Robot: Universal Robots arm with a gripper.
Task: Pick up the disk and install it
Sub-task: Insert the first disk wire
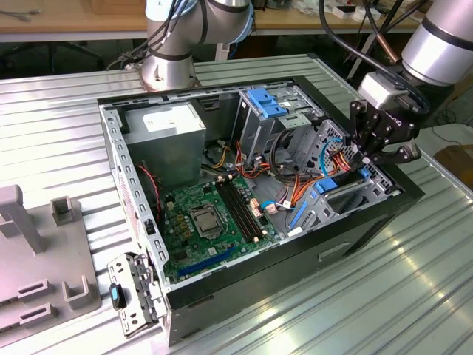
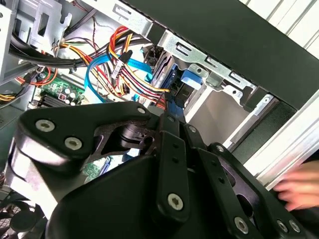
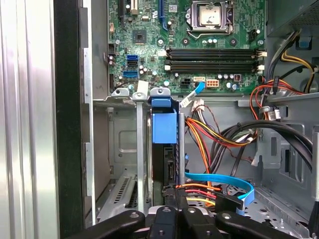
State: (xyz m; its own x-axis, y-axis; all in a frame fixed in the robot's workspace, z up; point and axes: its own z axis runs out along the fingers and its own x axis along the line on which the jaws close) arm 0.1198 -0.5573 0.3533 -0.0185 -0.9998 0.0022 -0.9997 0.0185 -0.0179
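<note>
I have the black multi-link gripper low over the open black computer case, at the exterior view's right, fingers narrowed onto the grey-metal disk in its bright blue carrier, standing upright in the metal bay. Orange, red and blue cables crowd just beside it.

Ribbed metal table under my hand.
On it: open computer case below me, grey fixture far off.

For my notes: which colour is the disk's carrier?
Bright blue; the disk shows best in the first wrist view.
</note>
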